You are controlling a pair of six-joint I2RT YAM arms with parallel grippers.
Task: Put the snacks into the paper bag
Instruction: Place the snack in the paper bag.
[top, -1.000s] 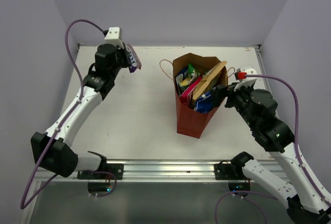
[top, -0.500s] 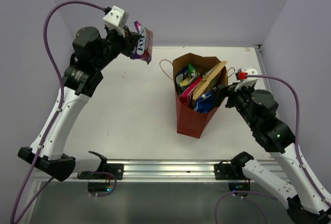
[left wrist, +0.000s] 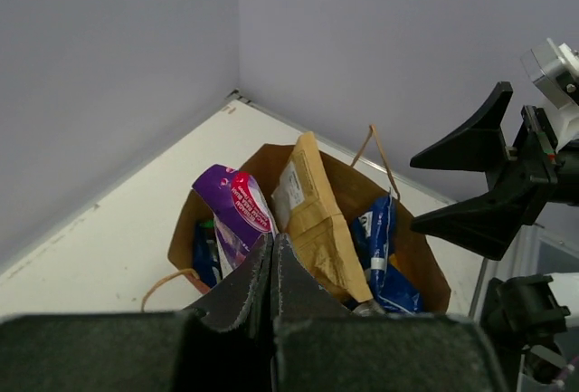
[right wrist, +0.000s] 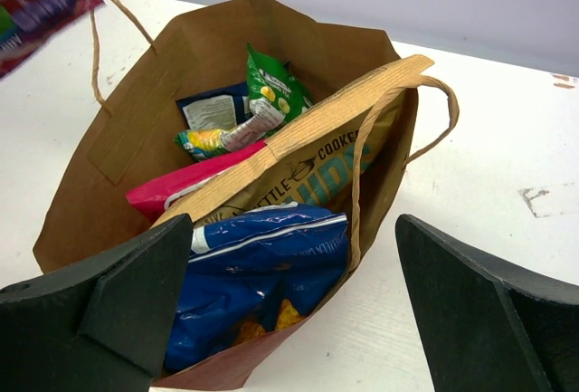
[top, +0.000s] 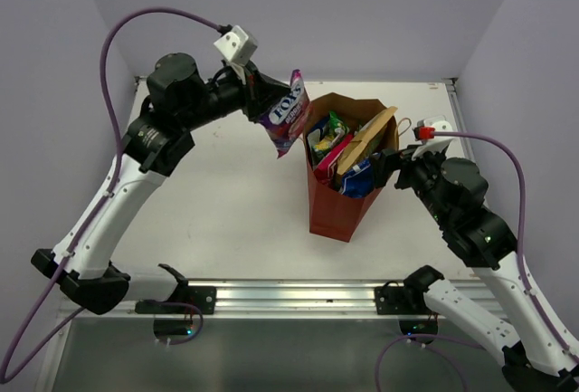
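The red-brown paper bag (top: pixel 331 208) stands upright in the middle of the table, mouth open. Inside it are a tan packet (right wrist: pixel 312 148), a blue one (right wrist: pixel 262 274), a pink one (right wrist: pixel 176 191) and a small green one (right wrist: pixel 270 84). My left gripper (top: pixel 263 100) is shut on the purple candy packet (top: pixel 287 113), which hangs in the air just over the bag's left rim. In the left wrist view the purple packet (left wrist: pixel 232 209) dangles past the closed fingertips (left wrist: pixel 253 261) above the bag's mouth (left wrist: pixel 427 270). My right gripper (top: pixel 387 167) stands open at the bag's right rim, holding nothing.
Thin twine handles (right wrist: pixel 400 152) stick out from both long sides of the bag. The table's back edge meets the wall (top: pixel 271 21) close behind the bag. The right arm's cable (top: pixel 488 143) loops beside the bag.
My left arm has swung right from the far left corner, carrying the purple candy packet up to the bag's left rim. The right arm and the bag have stayed still.
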